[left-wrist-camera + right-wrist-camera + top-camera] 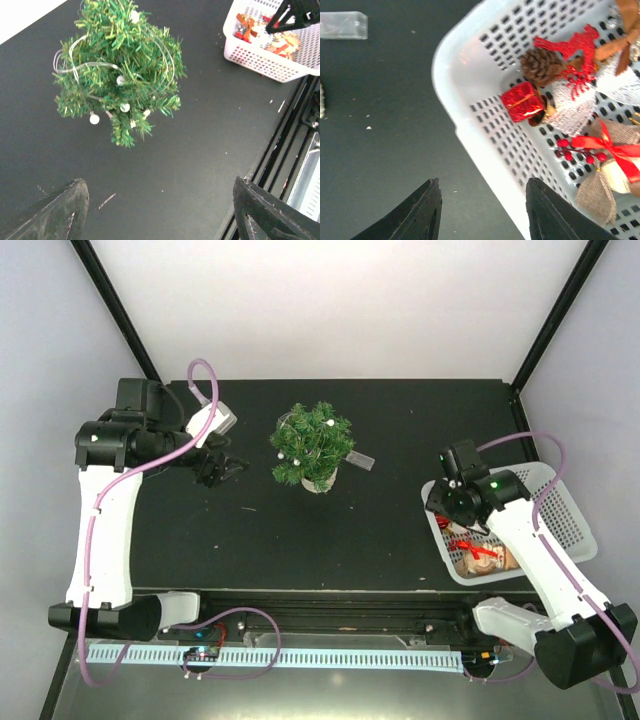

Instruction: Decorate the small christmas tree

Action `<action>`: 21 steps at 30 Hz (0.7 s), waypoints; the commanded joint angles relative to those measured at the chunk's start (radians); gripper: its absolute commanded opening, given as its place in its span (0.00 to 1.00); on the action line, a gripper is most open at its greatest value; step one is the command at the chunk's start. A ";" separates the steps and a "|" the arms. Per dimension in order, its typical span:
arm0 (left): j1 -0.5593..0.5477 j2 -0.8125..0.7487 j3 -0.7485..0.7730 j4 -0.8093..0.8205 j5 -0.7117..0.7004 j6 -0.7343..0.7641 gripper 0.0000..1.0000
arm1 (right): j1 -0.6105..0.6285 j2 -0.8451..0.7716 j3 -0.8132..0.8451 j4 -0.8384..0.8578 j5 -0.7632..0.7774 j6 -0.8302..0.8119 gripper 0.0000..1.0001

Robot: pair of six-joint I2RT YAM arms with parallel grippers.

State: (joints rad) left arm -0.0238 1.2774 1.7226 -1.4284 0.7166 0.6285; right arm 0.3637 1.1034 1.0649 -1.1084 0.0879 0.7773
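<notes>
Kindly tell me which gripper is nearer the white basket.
Right. The right gripper hangs over the rim of the white basket; the left gripper, beyond the small christmas tree.

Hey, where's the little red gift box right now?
The red gift box is in the white basket on the robot's right; in the right wrist view it lies near the basket's corner, beside the pine cone.

Small clear plastic box on the table point(400, 530) between small christmas tree point(312, 445) and white basket point(565, 505).
</notes>
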 commanded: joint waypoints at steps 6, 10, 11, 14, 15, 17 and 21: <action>-0.008 -0.068 0.007 -0.052 -0.089 -0.049 0.80 | -0.100 -0.070 -0.128 0.008 0.070 0.047 0.48; -0.008 -0.075 0.024 -0.043 -0.063 -0.106 0.80 | -0.161 -0.008 -0.178 0.101 0.018 0.023 0.48; -0.008 -0.076 0.028 -0.045 -0.053 -0.114 0.80 | -0.174 0.011 -0.187 0.140 0.008 0.021 0.48; -0.008 -0.078 0.038 -0.053 -0.057 -0.119 0.80 | -0.181 0.085 -0.200 0.224 -0.054 0.018 0.47; -0.008 -0.080 0.037 -0.056 -0.064 -0.116 0.80 | -0.180 0.115 -0.199 0.250 -0.084 0.016 0.47; -0.008 -0.087 0.026 -0.059 -0.074 -0.113 0.80 | -0.181 0.160 -0.199 0.312 -0.152 0.005 0.46; -0.008 -0.117 -0.028 -0.048 -0.073 -0.118 0.80 | -0.180 0.202 -0.177 0.428 -0.288 -0.018 0.44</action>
State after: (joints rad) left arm -0.0280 1.2003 1.7172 -1.4662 0.6502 0.5339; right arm 0.1879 1.2846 0.8669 -0.8425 -0.0345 0.7879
